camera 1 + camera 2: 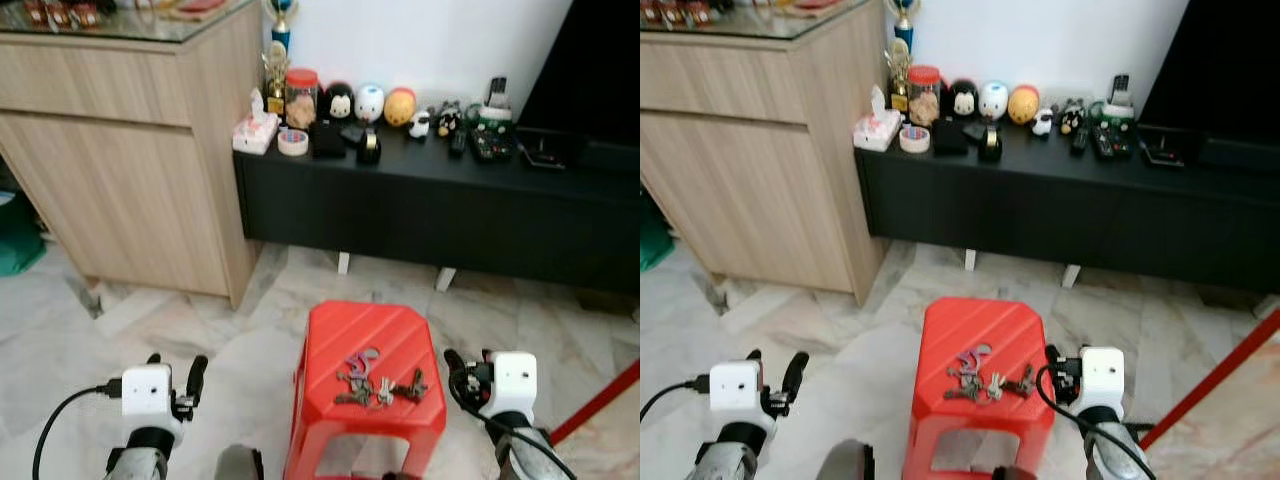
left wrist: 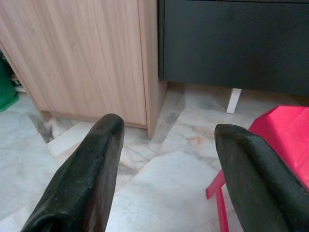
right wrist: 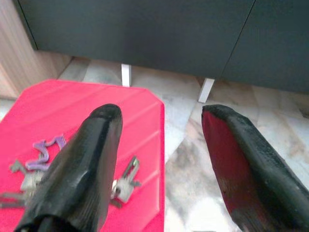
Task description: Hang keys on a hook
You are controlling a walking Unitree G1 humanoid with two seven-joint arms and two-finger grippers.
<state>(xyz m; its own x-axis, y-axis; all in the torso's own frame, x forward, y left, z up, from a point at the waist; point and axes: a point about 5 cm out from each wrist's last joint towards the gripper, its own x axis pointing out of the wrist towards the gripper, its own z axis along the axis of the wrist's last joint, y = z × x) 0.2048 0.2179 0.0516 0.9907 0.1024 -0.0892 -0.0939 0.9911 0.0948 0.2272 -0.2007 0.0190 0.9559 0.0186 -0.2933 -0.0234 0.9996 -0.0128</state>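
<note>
While both arms sit low at the near edge, you have nothing in hand yet. Your left gripper (image 1: 183, 385) hovers over bare floor left of the red stool (image 1: 330, 330), jaws spread wide and empty. Your right gripper (image 1: 462, 378) hangs just beside the stool's right edge, jaws equally wide, holding nothing. The keys (image 1: 378, 385) lie in a loose bunch on the stool top, toward its near right part, with a purple tag among them. Farther off stand a wooden cabinet (image 1: 120, 170) on the left and a black console (image 1: 430, 215) crowded with small figurines (image 1: 369, 103). No hook can be made out, so I judge the task barely begun: pickup, carrying and hanging all remain.
</note>
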